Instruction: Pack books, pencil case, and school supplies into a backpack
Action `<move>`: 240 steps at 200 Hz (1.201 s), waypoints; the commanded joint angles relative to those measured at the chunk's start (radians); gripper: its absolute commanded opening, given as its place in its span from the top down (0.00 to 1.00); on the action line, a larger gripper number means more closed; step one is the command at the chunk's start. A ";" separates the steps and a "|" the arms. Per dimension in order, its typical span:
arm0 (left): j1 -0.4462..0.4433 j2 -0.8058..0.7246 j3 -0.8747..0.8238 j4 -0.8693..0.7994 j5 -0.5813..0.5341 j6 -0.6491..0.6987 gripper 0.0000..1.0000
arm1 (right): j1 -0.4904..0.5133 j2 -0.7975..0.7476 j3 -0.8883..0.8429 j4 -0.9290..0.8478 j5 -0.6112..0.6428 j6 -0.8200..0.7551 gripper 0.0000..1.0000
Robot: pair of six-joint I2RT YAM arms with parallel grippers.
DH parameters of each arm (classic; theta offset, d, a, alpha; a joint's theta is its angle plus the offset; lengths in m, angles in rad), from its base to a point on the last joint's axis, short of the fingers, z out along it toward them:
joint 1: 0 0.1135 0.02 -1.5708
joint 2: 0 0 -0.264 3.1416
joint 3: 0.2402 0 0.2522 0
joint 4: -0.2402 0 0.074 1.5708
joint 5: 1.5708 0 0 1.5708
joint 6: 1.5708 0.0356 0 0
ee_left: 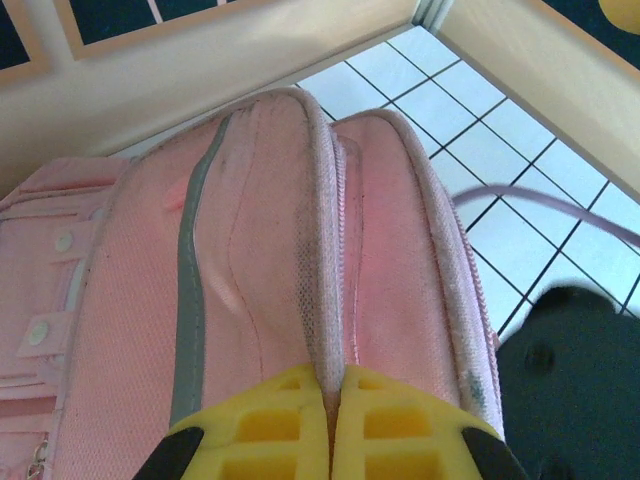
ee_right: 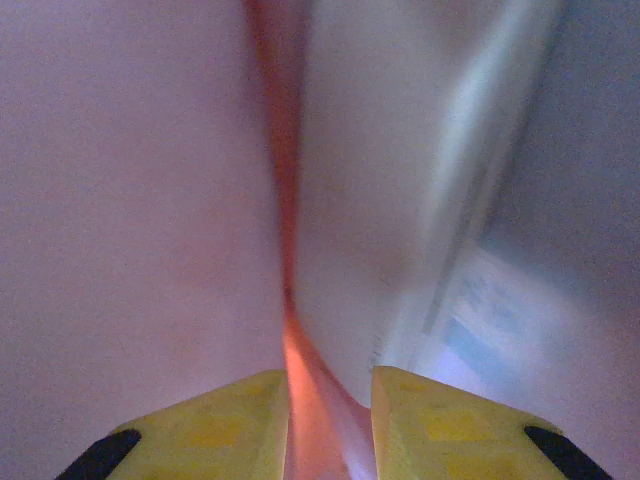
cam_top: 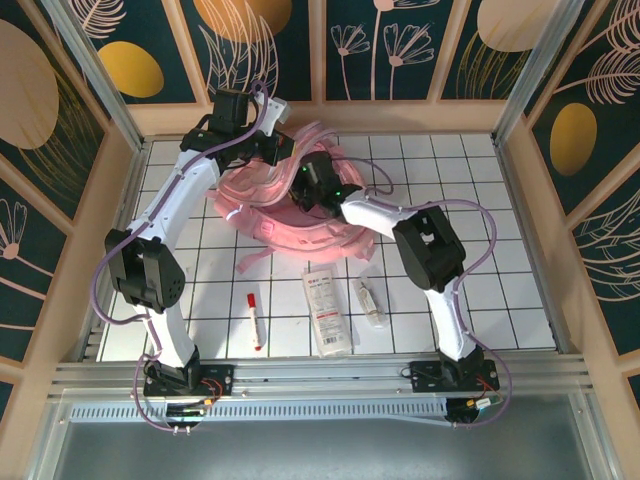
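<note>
Locate the backpack first: it lies toward the far middle of the gridded table, pink and crumpled, with both arms reaching into it. In the left wrist view the backpack shows its padded pink panels, a grey strip running lengthwise and a zippered seam along the middle.

Check the left gripper at the far edge of the bag. In its own camera the left gripper has its yellow fingers pressed together with no gap, and the bag's raised seam edge is pinched between them. Treat this side as clamped on the backpack.

Check the right gripper next; it sits over the middle of the bag, pointing down into the folds. In the right wrist view the right gripper shows its two yellow fingers a narrow gap apart, and a pink-red fold of the backpack runs up between them. The picture is blurred, so you cannot tell whether the pads press on that fold or merely straddle it.

Note the loose supplies on the near half of the table, well apart from the bag: the marker pen on the left, the white packet in the middle and the clear tube just to its right. All three lie flat and untouched.
</note>
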 commanded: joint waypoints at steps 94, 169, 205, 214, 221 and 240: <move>-0.008 -0.067 0.003 0.148 0.054 -0.006 1.00 | -0.047 0.233 0.127 0.210 -0.019 -0.009 1.00; -0.007 -0.085 -0.020 0.142 0.038 0.010 1.00 | -0.072 0.309 0.210 0.410 -0.170 -0.083 0.86; -0.007 -0.098 -0.031 0.143 0.018 0.025 1.00 | -0.088 0.083 -0.004 0.376 -0.165 -0.141 0.75; -0.008 -0.103 -0.040 0.150 0.012 0.022 1.00 | -0.096 0.010 -0.074 0.367 -0.169 -0.155 0.74; -0.007 -0.103 -0.042 0.152 0.006 0.020 1.00 | -0.101 -0.041 -0.128 0.362 -0.174 -0.177 0.72; -0.007 -0.098 -0.047 0.149 -0.018 0.014 1.00 | -0.122 -0.157 -0.230 0.320 -0.243 -0.284 0.70</move>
